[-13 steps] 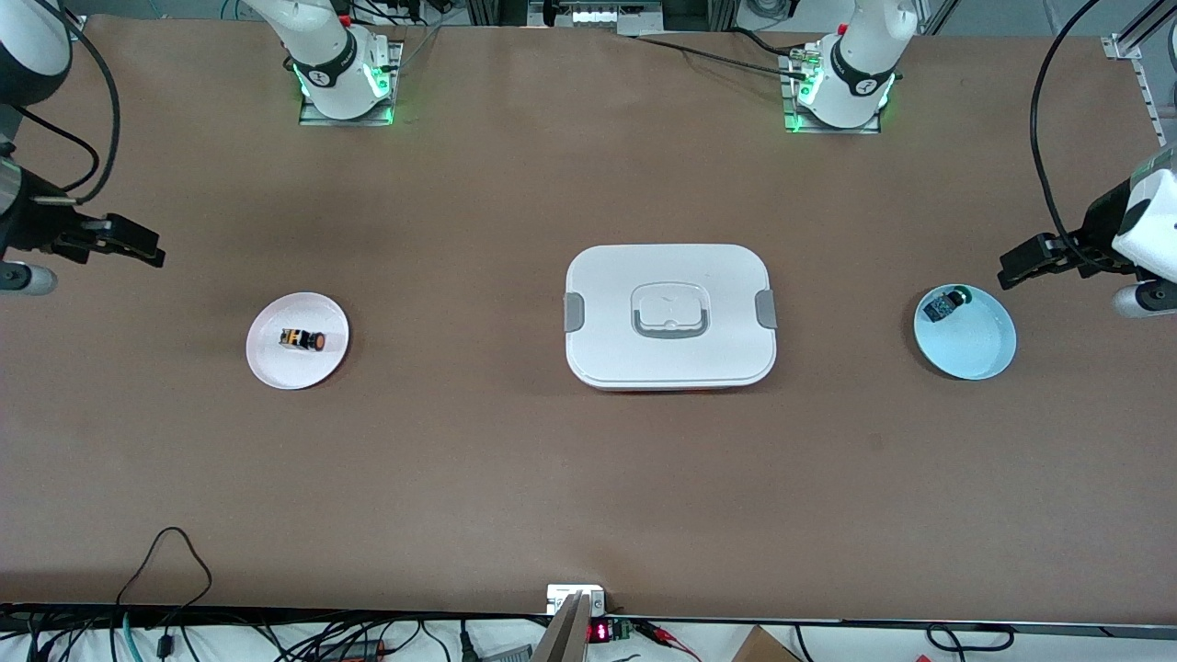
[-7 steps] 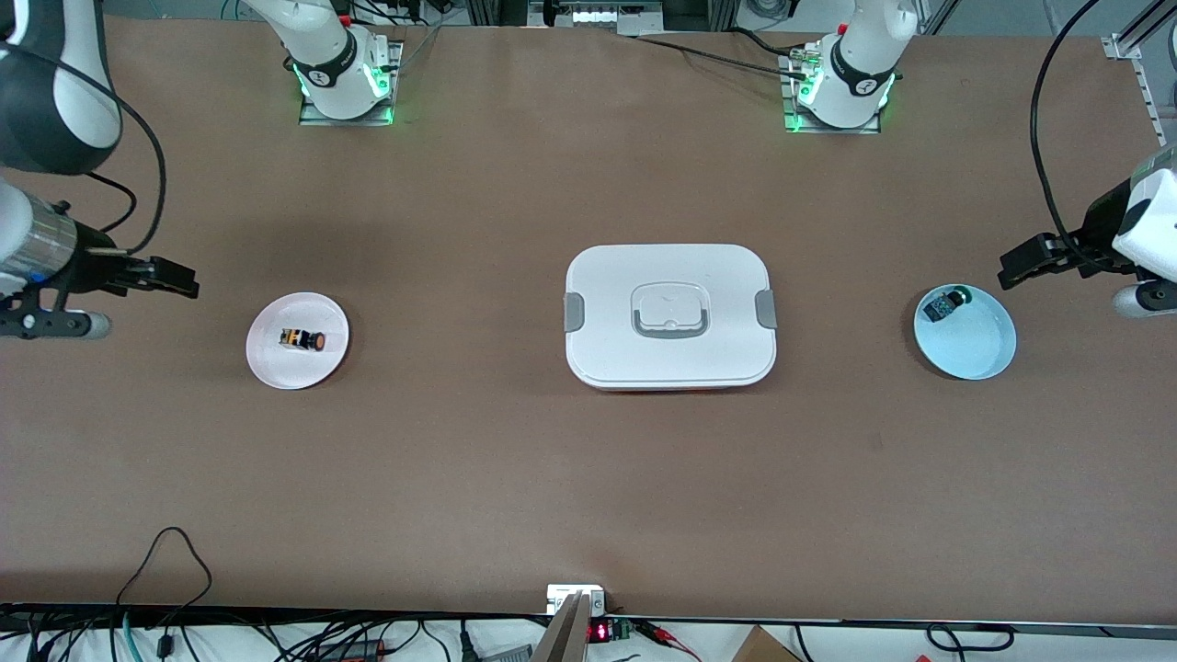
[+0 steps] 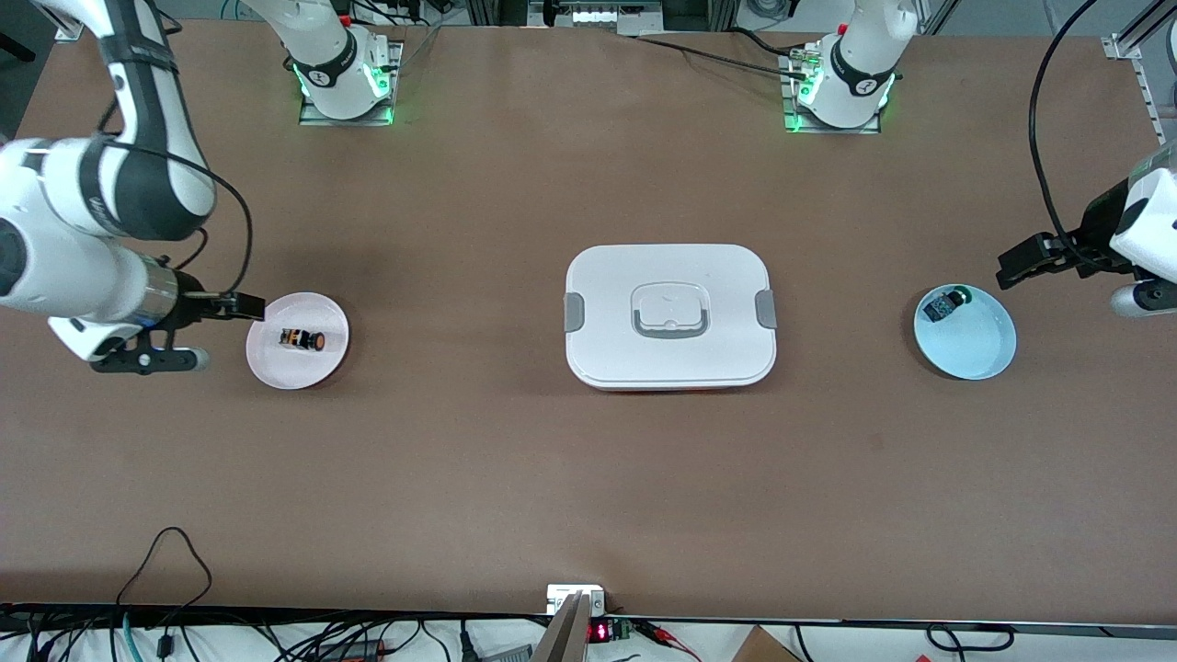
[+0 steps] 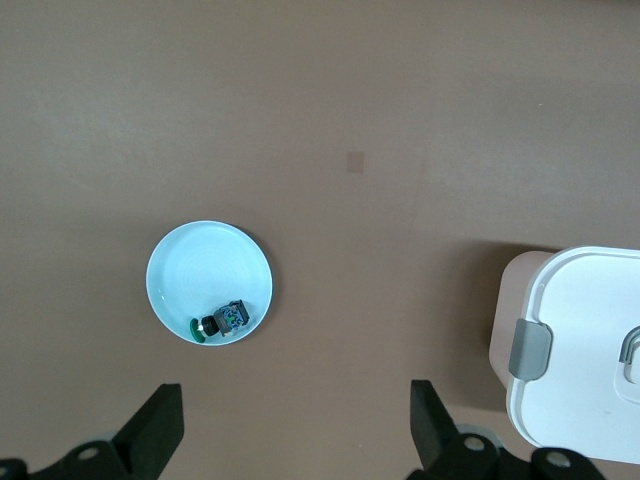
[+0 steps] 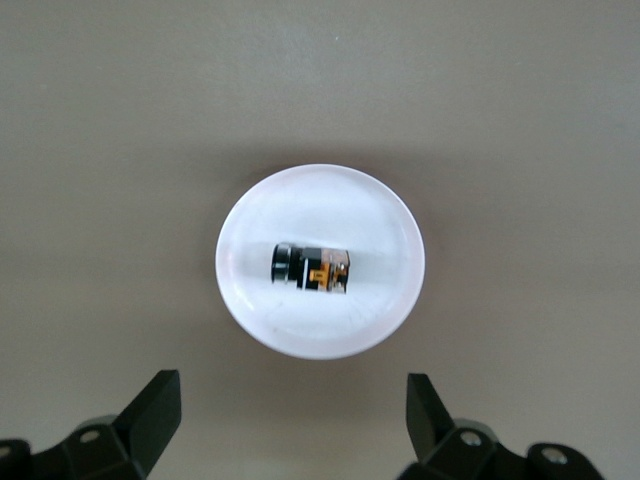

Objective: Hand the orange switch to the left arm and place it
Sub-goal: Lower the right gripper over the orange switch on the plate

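So on the counter we've got two plates, two switches and one box: the orange switch lies on its side in the pink plate toward the right arm's end, the green-capped switch sits in the light blue plate toward the left arm's end, and the box is between them. Our right gripper hangs over the pink plate's rim with jaws spread wide and empty. Our left gripper waits above the counter beside the blue plate, jaws released too.
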Motion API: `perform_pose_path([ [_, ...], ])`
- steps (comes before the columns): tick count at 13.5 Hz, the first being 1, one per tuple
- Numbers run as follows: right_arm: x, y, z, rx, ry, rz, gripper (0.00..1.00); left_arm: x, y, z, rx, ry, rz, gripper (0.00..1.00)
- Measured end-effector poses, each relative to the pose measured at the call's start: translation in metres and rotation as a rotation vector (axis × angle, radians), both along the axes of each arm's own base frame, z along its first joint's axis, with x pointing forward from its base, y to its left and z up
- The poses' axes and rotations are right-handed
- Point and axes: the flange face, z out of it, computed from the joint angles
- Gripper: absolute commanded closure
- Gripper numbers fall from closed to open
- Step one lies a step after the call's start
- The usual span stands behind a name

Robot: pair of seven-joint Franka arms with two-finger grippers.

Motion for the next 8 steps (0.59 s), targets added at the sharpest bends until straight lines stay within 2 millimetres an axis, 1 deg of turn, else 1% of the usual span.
perform_pose_path([
  [2, -0.012, -0.008, -0.045, 0.000, -0.037, -0.010, 0.00, 0.000, -0.005, 0.000, -0.001, 0.000, -0.009, 0.00],
  [3, -0.020, -0.013, -0.065, 0.001, -0.045, -0.016, 0.00, 0.000, -0.008, 0.000, -0.001, 0.001, -0.014, 0.00],
  [4, -0.027, -0.015, -0.080, 0.001, -0.046, -0.020, 0.00, 0.000, -0.010, 0.000, -0.002, 0.002, -0.017, 0.00],
  [6, -0.035, -0.016, -0.104, 0.000, -0.023, -0.021, 0.00, 0.000, -0.010, 0.000, -0.002, 0.002, -0.017, 0.00],
  [8, -0.038, -0.015, -0.126, -0.001, -0.002, -0.019, 0.00, 0.000, -0.010, 0.000, -0.002, 0.002, -0.018, 0.00],
])
